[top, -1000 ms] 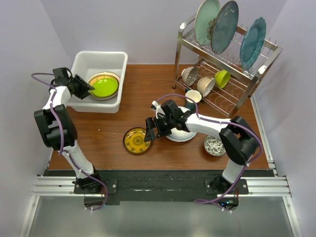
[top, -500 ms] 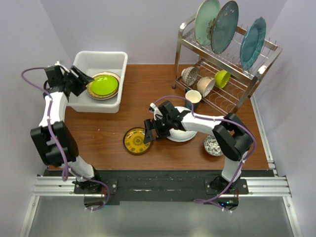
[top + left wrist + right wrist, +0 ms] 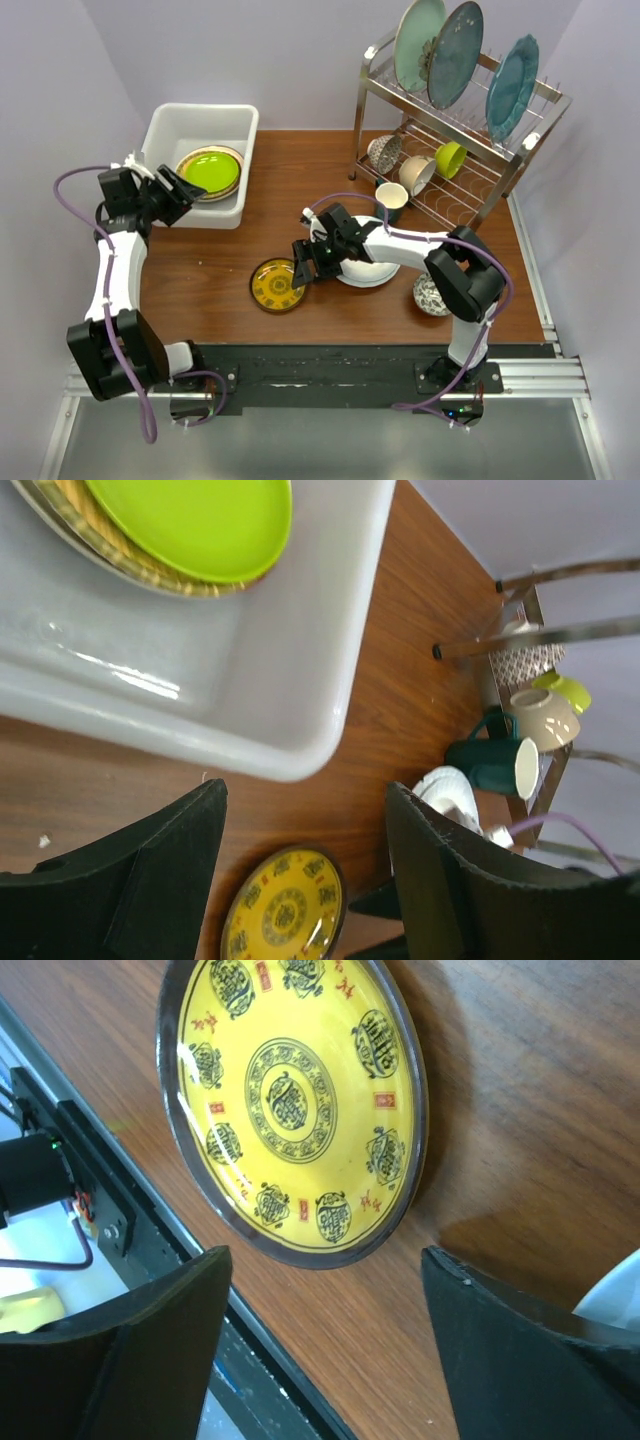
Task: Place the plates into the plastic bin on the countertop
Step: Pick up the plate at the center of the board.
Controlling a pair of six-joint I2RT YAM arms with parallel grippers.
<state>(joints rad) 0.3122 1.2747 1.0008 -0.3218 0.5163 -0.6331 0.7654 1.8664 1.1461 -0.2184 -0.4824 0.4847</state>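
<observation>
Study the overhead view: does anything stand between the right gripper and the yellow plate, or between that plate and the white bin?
Nothing visible does. The right gripper hangs open at the edge of the yellow plate; only bare countertop separates that plate from the white bin. The left gripper sits beside the bin, off that path.

2 white arms [image 3: 116, 270] w/ blk joints & purple cables [image 3: 565, 819].

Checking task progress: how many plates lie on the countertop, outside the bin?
2: the yellow plate below the right gripper, and the white plate beside it, partly under the right arm, which may hide more.
</observation>
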